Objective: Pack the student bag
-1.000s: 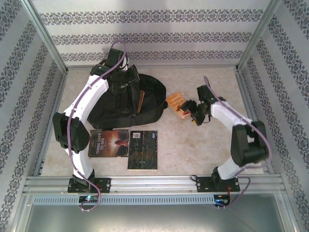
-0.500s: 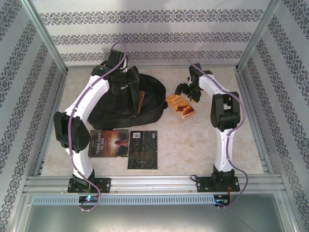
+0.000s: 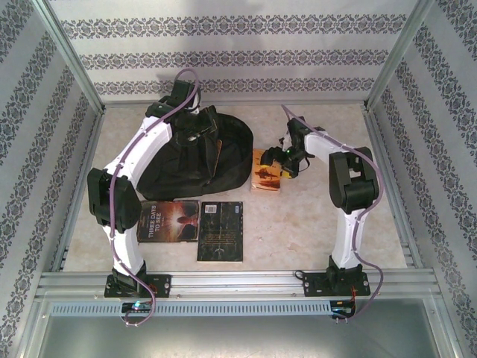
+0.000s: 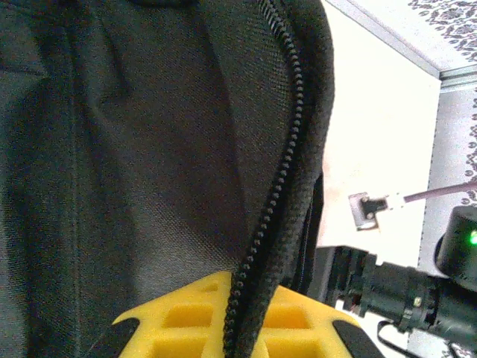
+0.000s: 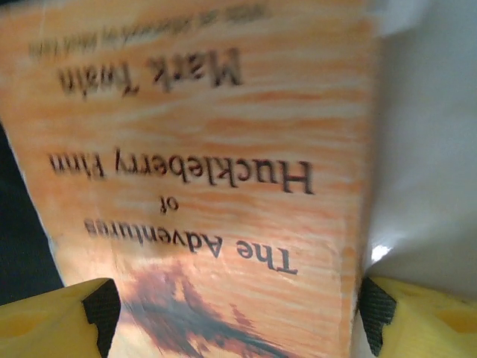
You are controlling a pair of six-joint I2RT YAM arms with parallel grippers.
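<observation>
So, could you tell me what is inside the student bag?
The edge of a brown book shows in the opening of the student bag; black fabric hides the rest inside.

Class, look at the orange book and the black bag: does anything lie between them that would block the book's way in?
Nothing visible does. The orange book lies right against the edge of the bag. The left hand pinches the bag at its zipper, and the right hand flanks the book.

You're working in a robot test cell, not a home: aluminium frame posts (image 3: 72,54), wallpaper-printed wall panels (image 3: 238,52), a pale tabletop (image 3: 298,224), two arms (image 3: 141,145) bolted to a rail (image 3: 238,282).
</observation>
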